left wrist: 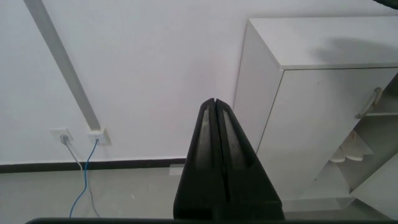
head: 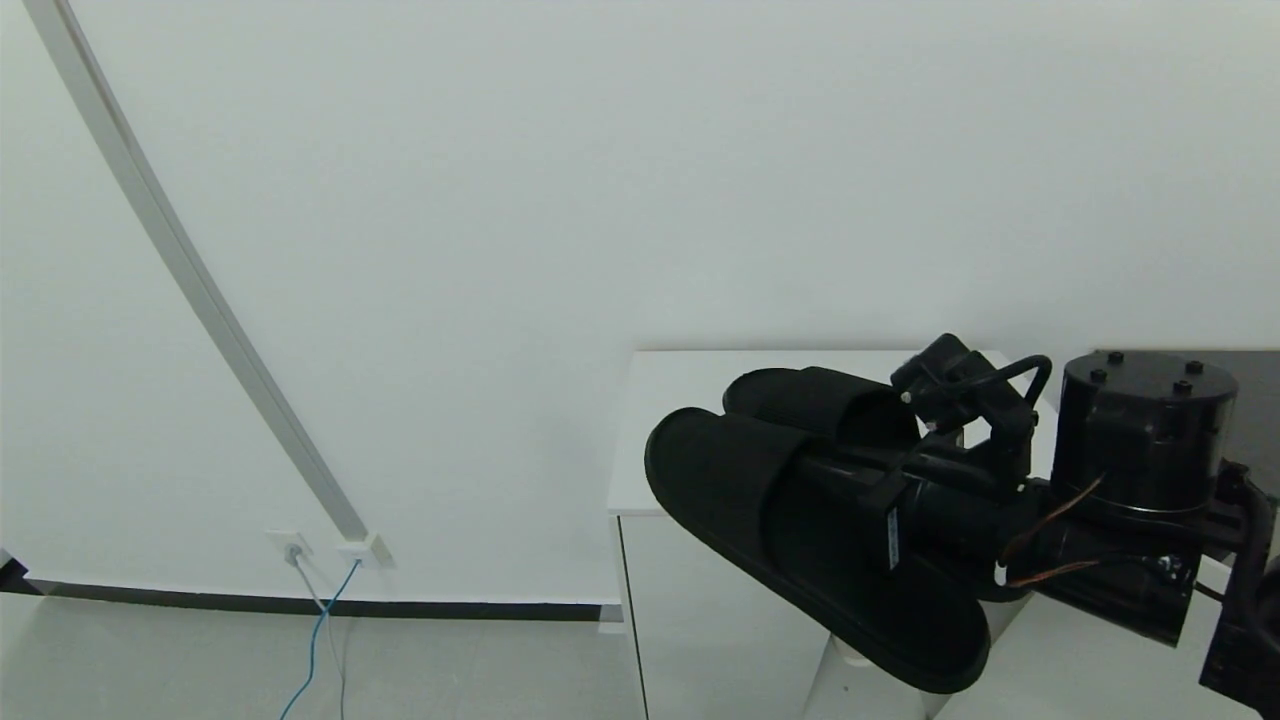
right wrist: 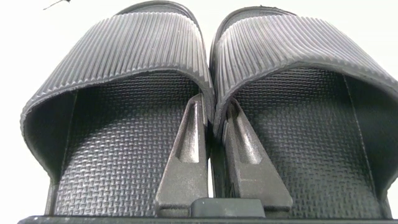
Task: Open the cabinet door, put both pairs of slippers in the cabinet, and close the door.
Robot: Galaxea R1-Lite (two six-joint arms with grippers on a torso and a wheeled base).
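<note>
Right end effector (right wrist: 211, 109): clamping the black slippers (head: 800, 500) together.
Left end effector (left wrist: 216, 109): hanging closed, empty.
Cabinet (left wrist: 311, 93): showing open shelves; stowing this pair and door-closing apparently remaining.

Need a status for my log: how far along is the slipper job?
Done: the cabinet looks open, shelves showing beside its handle; pale shapes on a shelf may be the first pair, I cannot tell. In hand: the right gripper is shut on the black slippers, held near the cabinet top. Remaining: set this pair inside and shut the cabinet. The left gripper is shut, empty.
</note>
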